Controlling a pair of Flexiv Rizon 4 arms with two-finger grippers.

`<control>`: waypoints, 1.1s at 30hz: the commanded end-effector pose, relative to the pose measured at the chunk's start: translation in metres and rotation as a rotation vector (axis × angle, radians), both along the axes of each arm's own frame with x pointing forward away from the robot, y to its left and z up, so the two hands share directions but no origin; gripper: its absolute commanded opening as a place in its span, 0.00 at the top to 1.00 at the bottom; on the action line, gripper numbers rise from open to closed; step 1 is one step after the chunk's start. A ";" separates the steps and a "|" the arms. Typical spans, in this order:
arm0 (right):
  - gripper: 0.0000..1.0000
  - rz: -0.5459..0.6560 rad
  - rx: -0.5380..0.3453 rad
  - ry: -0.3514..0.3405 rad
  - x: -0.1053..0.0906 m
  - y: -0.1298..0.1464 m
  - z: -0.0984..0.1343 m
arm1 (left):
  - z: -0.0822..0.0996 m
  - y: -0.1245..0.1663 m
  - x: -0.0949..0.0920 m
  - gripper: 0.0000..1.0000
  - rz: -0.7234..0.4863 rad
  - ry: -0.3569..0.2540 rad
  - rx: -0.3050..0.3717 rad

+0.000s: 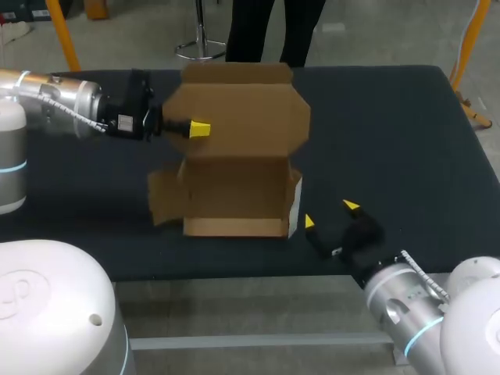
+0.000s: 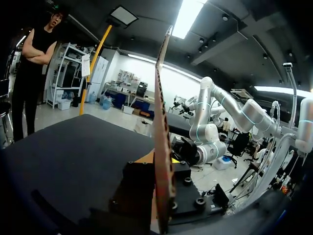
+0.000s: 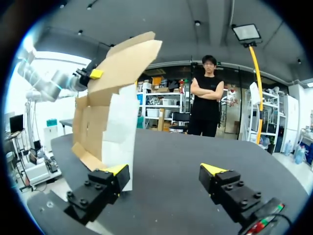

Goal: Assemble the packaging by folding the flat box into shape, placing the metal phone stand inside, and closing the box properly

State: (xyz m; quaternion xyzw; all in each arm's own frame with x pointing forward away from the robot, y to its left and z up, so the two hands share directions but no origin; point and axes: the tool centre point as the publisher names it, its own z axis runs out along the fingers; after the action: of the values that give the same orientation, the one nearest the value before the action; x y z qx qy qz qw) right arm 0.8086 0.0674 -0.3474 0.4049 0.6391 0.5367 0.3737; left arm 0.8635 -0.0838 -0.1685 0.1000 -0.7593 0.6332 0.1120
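Note:
A brown cardboard box (image 1: 234, 205) stands open in the middle of the black table, its tall lid (image 1: 238, 109) raised upright at the back. My left gripper (image 1: 199, 129) is shut on the lid's left edge. In the left wrist view that lid (image 2: 163, 122) runs edge-on between the black fingers (image 2: 138, 188). My right gripper (image 1: 328, 213) stands open by the box's front right corner, touching nothing. In the right wrist view its fingertips (image 3: 116, 170) spread wide, with the box (image 3: 105, 127) just beyond the one nearer it. No phone stand shows in any view.
A side flap (image 1: 162, 197) sticks out flat from the box's left side. The table (image 1: 406, 156) has bare black cloth to the right of the box and at the far left. Its front edge runs just behind my right gripper.

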 end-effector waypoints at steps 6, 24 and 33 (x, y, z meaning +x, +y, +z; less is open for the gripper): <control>0.00 -0.006 -0.006 0.003 -0.004 -0.001 0.000 | -0.008 -0.003 0.008 1.00 0.003 0.000 -0.037; 0.00 -0.016 -0.008 0.021 0.007 -0.002 -0.003 | -0.010 -0.010 0.027 1.00 -0.037 -0.054 -0.034; 0.00 -0.010 -0.010 0.029 0.010 0.002 -0.005 | -0.018 -0.005 0.017 1.00 -0.049 -0.124 -0.028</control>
State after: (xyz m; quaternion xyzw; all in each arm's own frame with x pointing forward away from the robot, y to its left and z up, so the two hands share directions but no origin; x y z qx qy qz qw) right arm 0.8167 0.0680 -0.3507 0.4142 0.6449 0.5257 0.3691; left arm 0.8849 -0.0926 -0.1840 0.0395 -0.7597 0.6435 0.0850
